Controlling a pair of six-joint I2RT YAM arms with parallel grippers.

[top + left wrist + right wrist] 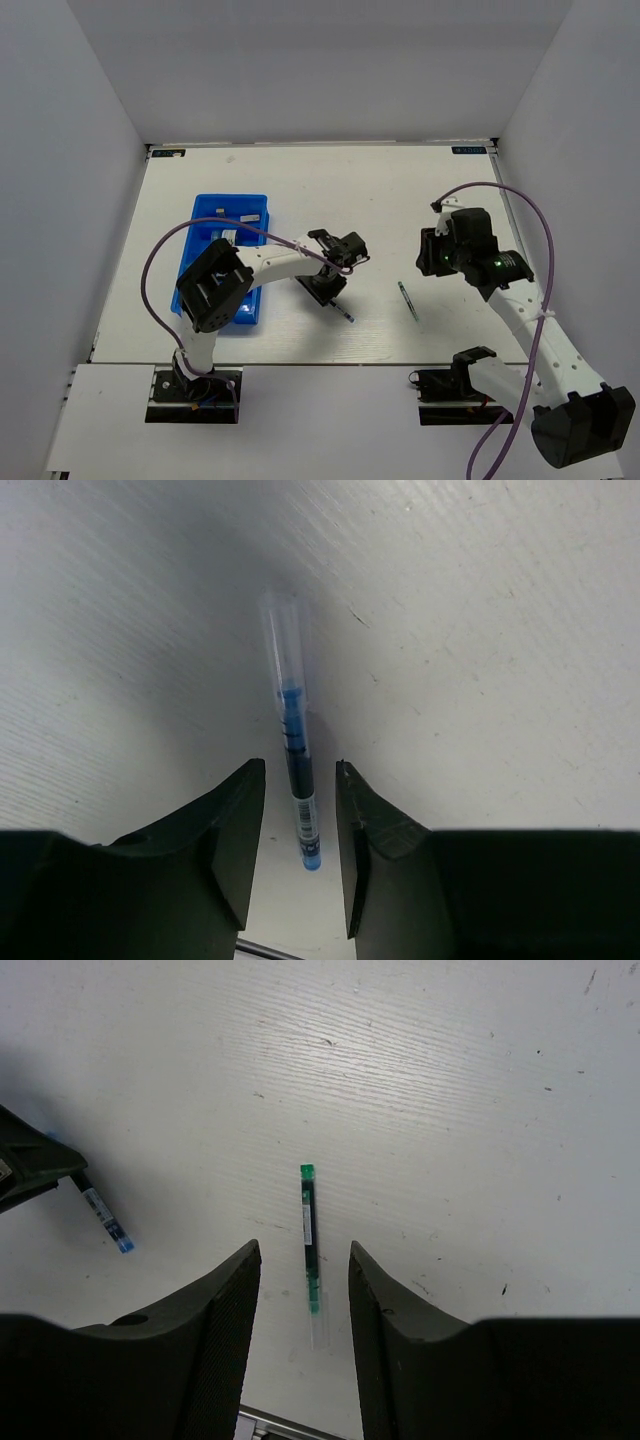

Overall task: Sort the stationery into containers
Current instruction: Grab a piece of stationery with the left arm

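A thin blue pen (pixel 296 770) lies flat on the white table between the fingers of my left gripper (pixel 300 815), which is open and low over it; the jaws stand either side without touching it. In the top view the pen (pixel 345 313) pokes out below the left gripper (pixel 326 290). A thin green pen (pixel 311 1230) lies on the table between the fingers of my open right gripper (pixel 303 1285), which hovers above it; the top view shows this pen (pixel 409 300) too. The blue tray (pixel 205 215) stands at the left.
The tray holds a few small pale items (pixel 247 216) in its far compartments; my left arm crosses its near part. The blue pen's end (pixel 108 1222) and the left gripper (pixel 30 1165) show at the left of the right wrist view. Grey walls enclose the table.
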